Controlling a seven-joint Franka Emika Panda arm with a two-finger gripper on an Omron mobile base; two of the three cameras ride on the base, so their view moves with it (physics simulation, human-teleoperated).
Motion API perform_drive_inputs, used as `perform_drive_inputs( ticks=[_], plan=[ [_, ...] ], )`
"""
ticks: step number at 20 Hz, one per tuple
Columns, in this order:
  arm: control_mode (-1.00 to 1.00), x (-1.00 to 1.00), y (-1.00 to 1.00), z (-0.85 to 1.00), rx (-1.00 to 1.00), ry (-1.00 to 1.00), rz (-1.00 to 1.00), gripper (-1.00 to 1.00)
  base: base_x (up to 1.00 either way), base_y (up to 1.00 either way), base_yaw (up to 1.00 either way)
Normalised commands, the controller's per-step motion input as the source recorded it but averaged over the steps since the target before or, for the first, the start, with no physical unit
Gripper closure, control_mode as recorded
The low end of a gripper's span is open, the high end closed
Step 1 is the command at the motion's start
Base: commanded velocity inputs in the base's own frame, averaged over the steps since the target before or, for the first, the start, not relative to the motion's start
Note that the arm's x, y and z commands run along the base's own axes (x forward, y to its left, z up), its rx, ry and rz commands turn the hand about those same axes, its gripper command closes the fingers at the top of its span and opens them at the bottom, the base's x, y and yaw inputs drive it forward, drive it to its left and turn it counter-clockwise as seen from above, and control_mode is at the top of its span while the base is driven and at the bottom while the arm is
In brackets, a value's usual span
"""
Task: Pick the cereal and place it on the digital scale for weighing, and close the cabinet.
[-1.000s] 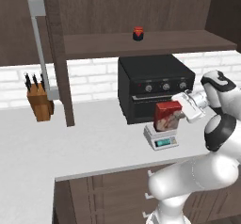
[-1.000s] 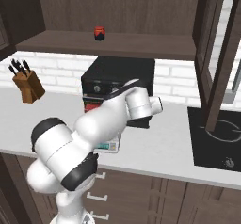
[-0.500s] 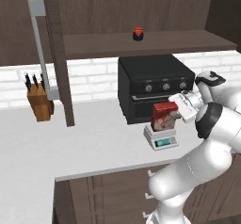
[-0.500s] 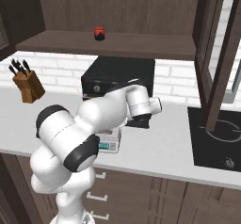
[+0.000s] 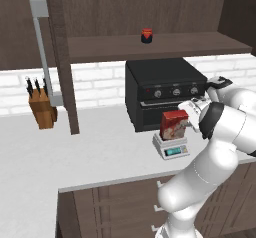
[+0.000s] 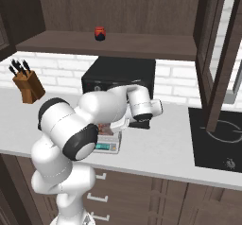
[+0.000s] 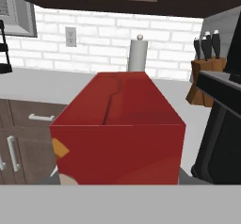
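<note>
- The cereal (image 5: pixel 173 126) is standing upright on the flat top of the digital scale (image 5: pixel 171 147), which is sitting on the white bench (image 5: pixel 90 152) just in front of the black oven (image 5: pixel 162 89).
- The hand (image 5: pixel 192 117) is reaching in from the right side of the box, and its fingers are clamping on the cereal; the box is not hanging free, its base is meeting the scale's plate.
- In the hand view, the red top of the cereal (image 7: pixel 120 124) is lying very close beneath the camera, with the oven's dark side to the right.
- From the right base view, the scale (image 6: pixel 108 146) is peeking out under the bent white arm, with a sliver of the red box above it.
- The cabinet (image 6: pixel 220 54) is standing with its glass door swung out over the bench at the right.
- A knife block (image 5: pixel 41 109) is sitting well to the left, near the wall.
- A small red-and-black jar (image 5: pixel 146 35) is resting on the shelf above the oven.
</note>
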Motion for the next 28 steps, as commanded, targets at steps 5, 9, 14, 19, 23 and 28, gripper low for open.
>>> perform_drive_inputs(
  ticks=[5,9,14,19,23,28],
  plan=[
    [-1.0,0.17,-0.04,-0.14,0.0,-0.01,0.0,1.0,0.0,0.0,0.0],
    [-1.0,0.19,-0.04,-0.12,0.0,-0.01,0.0,1.0,0.0,0.0,0.0],
    [-1.0,0.2,-0.04,-0.04,0.0,-0.05,0.0,1.0,0.0,0.0,0.0],
    [-1.0,0.17,-0.05,0.0,0.0,0.0,0.0,1.0,0.0,0.0,0.0],
    [-1.0,0.16,-0.09,0.01,0.0,0.0,0.0,1.0,0.0,0.0,0.0],
    [-1.0,0.08,-0.08,0.03,0.0,0.01,0.0,1.0,0.0,0.0,0.0]
  ],
)
